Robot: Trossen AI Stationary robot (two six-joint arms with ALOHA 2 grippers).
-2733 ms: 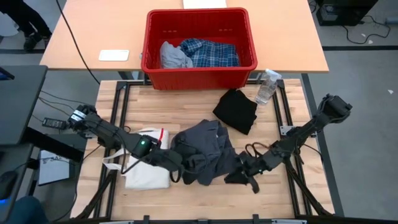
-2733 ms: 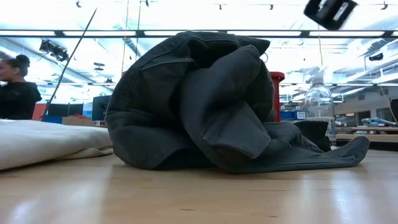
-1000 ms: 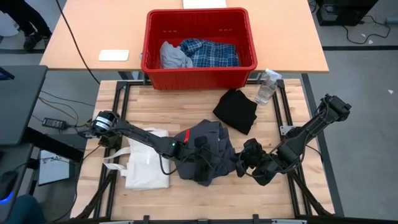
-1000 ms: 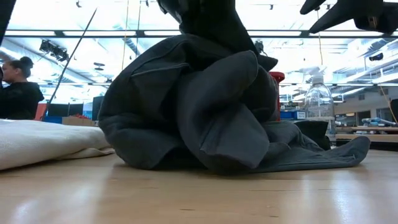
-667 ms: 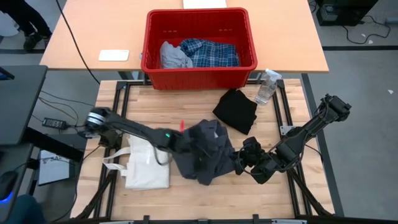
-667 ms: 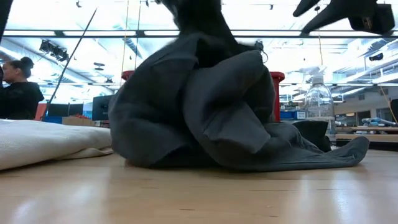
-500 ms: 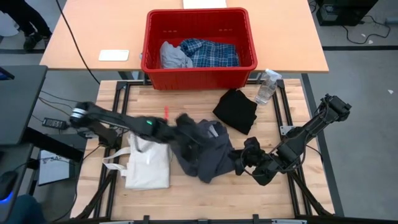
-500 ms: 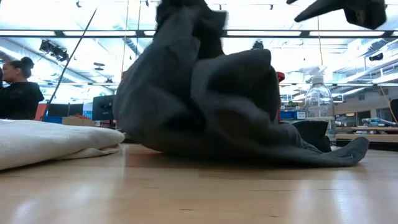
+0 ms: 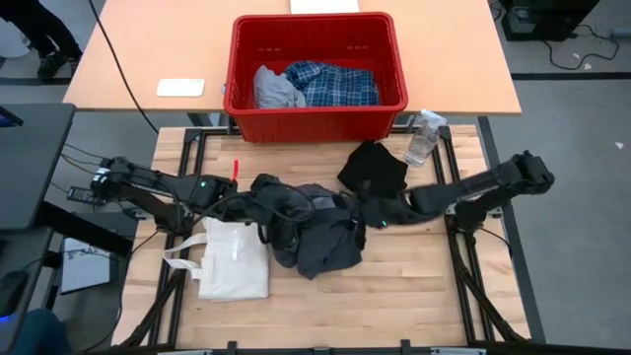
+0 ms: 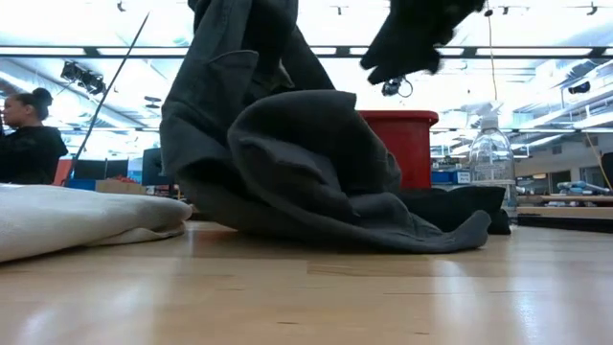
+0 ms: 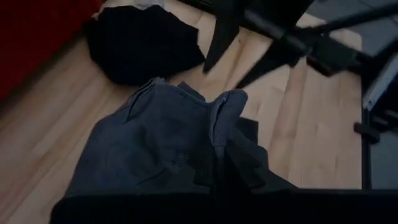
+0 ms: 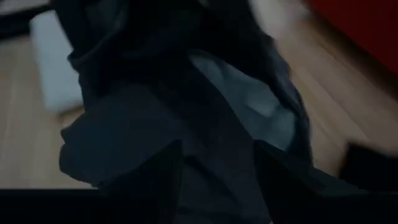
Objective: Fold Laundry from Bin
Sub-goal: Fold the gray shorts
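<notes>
2 end effectors — left (image 9: pixel 268 202), right (image 9: pixel 367 212) — on dark grey top (image 9: pixel 320 242)

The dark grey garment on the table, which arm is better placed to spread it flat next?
Probably the left: the left gripper is already shut on the dark grey garment, lifting its edge; the right gripper is only beside it.

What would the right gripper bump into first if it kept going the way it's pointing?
Most likely the dark grey garment: the right gripper points leftward across the table, straight at that bunched cloth, right in front of its fingers. Whether it already touches is unclear.
</notes>
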